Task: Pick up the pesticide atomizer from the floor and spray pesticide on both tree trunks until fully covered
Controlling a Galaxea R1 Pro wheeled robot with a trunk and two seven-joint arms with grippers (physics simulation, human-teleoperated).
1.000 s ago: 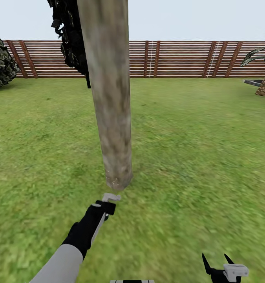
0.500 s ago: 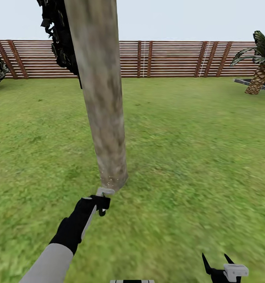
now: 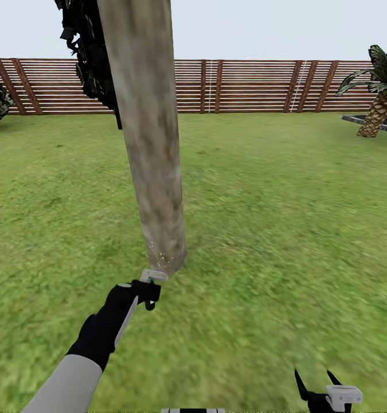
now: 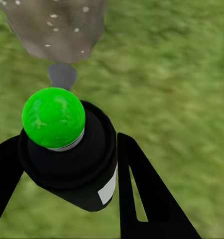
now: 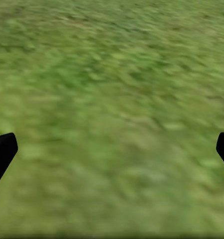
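Nearest the robot, the right tool [image 3: 318,383] hangs low over the floor [image 3: 262,275], its fingers spread apart and carrying nothing; the right wrist view shows the two dark fingertips [image 5: 2,152] at the frame's edges with grass between them, so this arm is judged to be parked clear of the work.

Ahead of it, the left tool [image 3: 149,288] is extended forward and is clenched around the pesticide atomizer [image 4: 72,154], whose dark body sits between the fingers with its green cap [image 4: 53,117] facing the wrist camera. In the head view the left tool's whitish end [image 3: 153,276] lies just beside the base of the tree trunk [image 3: 150,149]. This close, low hold is judged to aim the spray at the foot of the trunk, where pale flecks [image 3: 161,257] speckle the bark; the left wrist view shows similar specks on the trunk's base [image 4: 57,25]. Whether they are pesticide cannot be told.

Beyond the trunk, dark foliage [image 3: 90,51] hangs at upper left. The lawn runs back to the slatted wooden fence [image 3: 245,86], with a palm-like plant [image 3: 379,86] at far right.
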